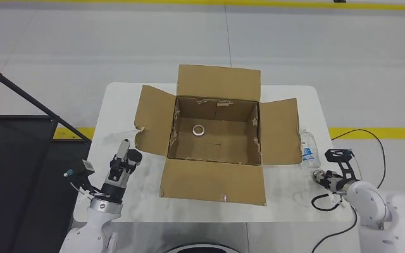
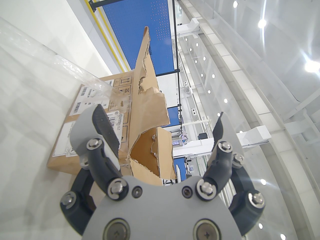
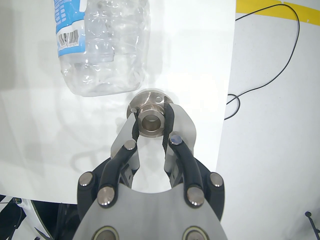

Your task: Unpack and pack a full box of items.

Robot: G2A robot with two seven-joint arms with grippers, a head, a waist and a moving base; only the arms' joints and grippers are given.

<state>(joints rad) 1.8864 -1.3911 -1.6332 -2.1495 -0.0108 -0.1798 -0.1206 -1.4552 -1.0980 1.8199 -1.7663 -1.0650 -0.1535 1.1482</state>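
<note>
An open cardboard box (image 1: 215, 183) stands mid-table with all flaps folded out. A roll of tape (image 1: 198, 129) lies on its floor. To the box's right lies a clear plastic bottle (image 1: 307, 150) with a blue label, which looks crushed in the right wrist view (image 3: 105, 33). My right gripper (image 3: 150, 123) is shut on a small metal flanged fitting (image 3: 150, 122) that rests on the table just past the bottle's base; the top view has this gripper (image 1: 321, 177) near the table's right front. My left gripper (image 2: 158, 114) is open and holds nothing, facing the box's torn left flap (image 2: 147, 101) from the table's left front (image 1: 126, 155).
The white table (image 1: 114, 120) is bare left of the box but for a clear plastic strip. Its right edge (image 3: 226, 76) runs close beside my right gripper. A black cable (image 3: 287, 58) lies on the floor beyond that edge. The strip (image 2: 50, 56) crosses the left wrist view near the box.
</note>
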